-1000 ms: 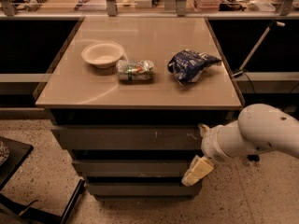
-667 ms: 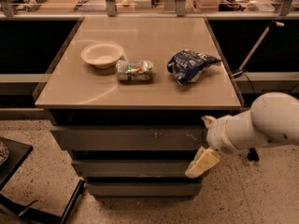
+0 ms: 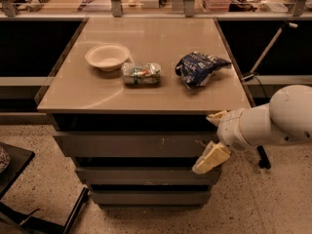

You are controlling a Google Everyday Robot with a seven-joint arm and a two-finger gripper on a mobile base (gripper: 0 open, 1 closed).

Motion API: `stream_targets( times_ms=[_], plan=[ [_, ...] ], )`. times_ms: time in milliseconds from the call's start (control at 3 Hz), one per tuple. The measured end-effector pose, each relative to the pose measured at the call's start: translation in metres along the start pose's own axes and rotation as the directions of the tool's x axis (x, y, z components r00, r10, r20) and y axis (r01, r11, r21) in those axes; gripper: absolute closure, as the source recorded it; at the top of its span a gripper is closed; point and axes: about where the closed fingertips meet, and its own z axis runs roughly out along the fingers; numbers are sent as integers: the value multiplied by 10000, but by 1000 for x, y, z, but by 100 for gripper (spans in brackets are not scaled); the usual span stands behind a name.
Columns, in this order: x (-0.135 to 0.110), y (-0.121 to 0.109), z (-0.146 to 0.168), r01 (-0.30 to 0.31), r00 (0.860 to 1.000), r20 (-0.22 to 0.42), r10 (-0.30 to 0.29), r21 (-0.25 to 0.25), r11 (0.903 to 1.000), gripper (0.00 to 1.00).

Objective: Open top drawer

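Two fingers (image 3: pixel 210 159) of the gripper (image 3: pixel 202 143) are held well apart, one just above and one just below the right end of the top drawer (image 3: pixel 131 144), so that the grey front is bracketed between them. Whether either finger is pressed onto the metal cannot be told. The gripper is carried by the white arm (image 3: pixel 275 118), which is seen to the right of the top drawer.

None of the drawer's interior is shown, and its scuffed front is seen directly under the table top (image 3: pixel 97 94), so the drawer is judged to be closed or nearly so. The reach to the drawer appears to be still under way; the grasp is judged unfinished and the pull is not yet made, so most of the task is left.

Below the top drawer two shorter drawer fronts (image 3: pixel 146 175) are stacked, both shut. Above it, on the table top, a white bowl (image 3: pixel 107 56), a crushed can (image 3: pixel 141 73) and a blue snack bag (image 3: pixel 199 68) are laid out, well clear of the gripper.
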Motion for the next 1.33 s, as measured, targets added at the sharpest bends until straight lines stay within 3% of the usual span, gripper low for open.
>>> stream_targets(
  times_ms=[333, 667, 1000, 1333],
  plan=[
    [9, 15, 18, 35, 9996, -279, -29, 215, 9998, 0],
    [18, 45, 61, 549, 9935, -1020, -502, 437, 9975, 0],
    [39, 49, 96, 1181, 9811, -1644, -1017, 931, 9886, 0],
    [41, 48, 97, 1231, 9805, -1661, -1053, 1011, 9872, 0]
  ],
)
